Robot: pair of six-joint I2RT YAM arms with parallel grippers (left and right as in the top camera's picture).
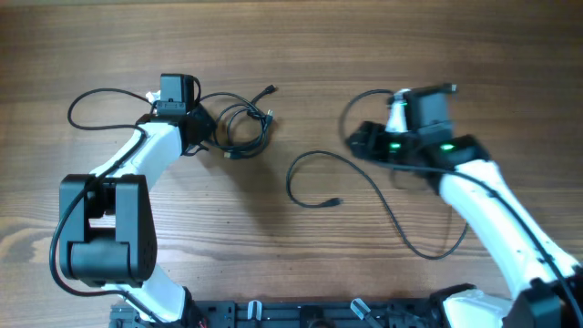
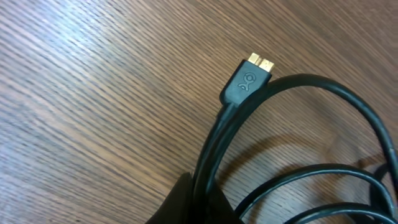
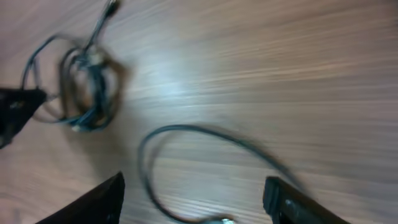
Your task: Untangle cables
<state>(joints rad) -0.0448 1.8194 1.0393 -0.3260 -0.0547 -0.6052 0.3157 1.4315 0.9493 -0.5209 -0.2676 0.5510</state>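
Note:
A coiled bundle of black cables (image 1: 242, 128) lies on the wood table just right of my left gripper (image 1: 206, 137). In the left wrist view that gripper (image 2: 198, 188) is shut on one strand of the bundle, and the strand ends in a black plug with a gold tip (image 2: 249, 79). A separate loose cable (image 1: 364, 173) curves across the middle and ends in a small plug (image 1: 337, 200). My right gripper (image 1: 358, 141) hovers over that cable's upper bend. It stands wide open (image 3: 196, 200) with the loose cable (image 3: 186, 130) on the table below its fingers. The picture is blurred.
The wooden tabletop (image 1: 273, 264) is bare at the front. A thicker black wire (image 1: 91, 98) loops out from the left arm at the far left. The cable bundle (image 3: 87, 87) and the left gripper's tip (image 3: 15, 112) show in the right wrist view.

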